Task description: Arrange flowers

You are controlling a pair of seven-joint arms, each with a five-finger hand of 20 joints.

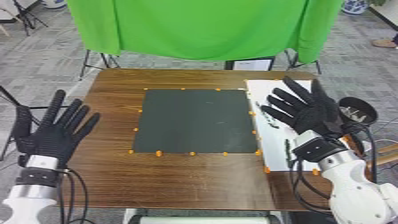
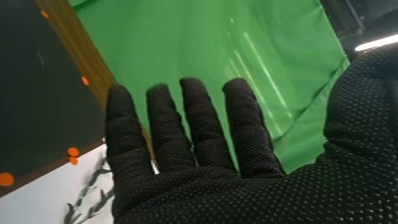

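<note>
On wht sheet [image 1: 277, 162], leafy sprigs [image 1: 288, 148], L of R hand [image 1: 314, 117], fingers straight

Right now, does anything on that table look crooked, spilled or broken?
Nothing stands out. The dark mat and white sheet lie flat side by side, with no spill to see. The leafy sprigs seem whole, though the right robot hand hides part of the sheet.

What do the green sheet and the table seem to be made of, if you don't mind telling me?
The green sheet looks like smooth, slightly shiny fabric or thin plastic, since it hangs in soft folds with pale streaks of light. The table appears to be brown wood or wood veneer, judging by its streaky grain.
</note>
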